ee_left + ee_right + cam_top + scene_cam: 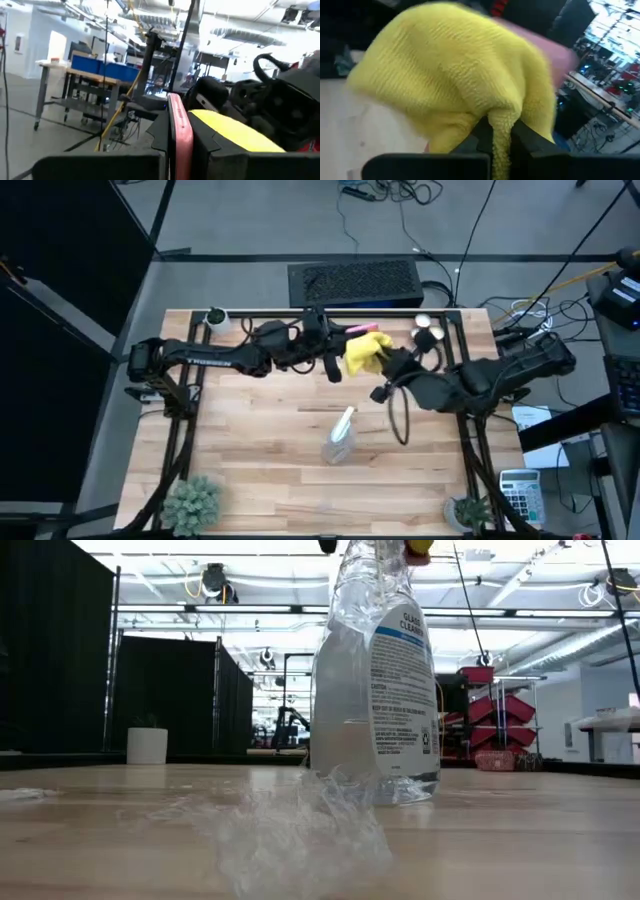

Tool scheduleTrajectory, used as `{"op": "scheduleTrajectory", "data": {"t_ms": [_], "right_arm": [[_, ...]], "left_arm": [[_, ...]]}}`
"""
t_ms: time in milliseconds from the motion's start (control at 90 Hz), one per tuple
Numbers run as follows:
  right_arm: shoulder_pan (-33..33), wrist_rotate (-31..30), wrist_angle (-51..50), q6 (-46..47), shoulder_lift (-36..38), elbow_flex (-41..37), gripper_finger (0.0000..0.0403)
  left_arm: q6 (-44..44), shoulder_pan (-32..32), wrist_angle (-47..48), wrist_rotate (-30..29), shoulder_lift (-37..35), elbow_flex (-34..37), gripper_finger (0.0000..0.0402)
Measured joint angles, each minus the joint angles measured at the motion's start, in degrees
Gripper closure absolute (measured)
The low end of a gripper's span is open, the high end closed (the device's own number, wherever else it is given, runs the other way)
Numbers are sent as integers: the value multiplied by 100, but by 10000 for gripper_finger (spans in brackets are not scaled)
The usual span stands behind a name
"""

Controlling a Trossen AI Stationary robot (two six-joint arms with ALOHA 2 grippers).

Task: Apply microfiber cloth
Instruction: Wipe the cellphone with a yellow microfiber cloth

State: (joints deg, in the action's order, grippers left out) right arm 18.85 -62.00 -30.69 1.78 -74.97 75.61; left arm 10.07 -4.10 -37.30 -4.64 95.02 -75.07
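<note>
Bunching yellow microfiber cloth (455, 80), right claw (501, 137) pinching

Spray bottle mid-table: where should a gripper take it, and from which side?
Probably the narrowing shoulder of the spray bottle, gripper level, coming in from the side. It stands upright, its body is wide lower down, and crumpled clear plastic lies in front of it in the low view. The right gripper is shut on the microfiber cloth now.
</note>
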Motion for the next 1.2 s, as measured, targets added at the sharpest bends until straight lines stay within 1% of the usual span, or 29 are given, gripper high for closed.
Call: {"op": "scheduleTrajectory", "data": {"t_ms": [233, 344, 411, 478, 611, 656, 700, 800, 911, 978, 1056, 1133, 1200], "right_arm": [[31, 119, -1215, 1163, -506, -4, 399], [134, 177, -1411, 1273, -466, -7, 399], [201, 104, -1333, 1149, -338, 13, 399], [253, -58, -1156, 899, -201, 199, 399], [236, -475, -303, -102, 31, 520, 399], [195, -480, -54, -349, 53, 522, 399], [127, -322, -15, -398, 56, 520, 399], [-13, 102, -128, 39, -13, 317, 399], [-42, 188, -344, 624, -184, -200, 399], [-20, 299, -602, 1075, -264, -505, 399], [13, 283, -777, 1474, -249, -680, 399], [55, 187, -954, 1552, -233, -685, 399], [144, 164, -986, 1352, -228, -495, 399]], "left_arm": [[-36, -15, -94, 2, 15, 19, 388], [-18, -9, -134, 15, 15, 17, 388], [7, -7, -188, 15, 15, 13, 388], [25, -6, -203, 30, 4, -4, 388], [55, 4, -157, 124, -4, -7, 388], [59, 4, -140, 133, -2, -7, 388], [57, 2, -132, 133, -2, -7, 388], [40, -1, -80, 122, -2, 3, 388], [-9, -10, -10, 92, -2, 22, 388], [-18, -44, -133, 96, -6, 22, 388], [122, -90, -240, 103, -19, 20, 388], [167, -92, -271, 135, -37, 11, 388], [164, -114, -302, 181, -46, -2, 388]]}}
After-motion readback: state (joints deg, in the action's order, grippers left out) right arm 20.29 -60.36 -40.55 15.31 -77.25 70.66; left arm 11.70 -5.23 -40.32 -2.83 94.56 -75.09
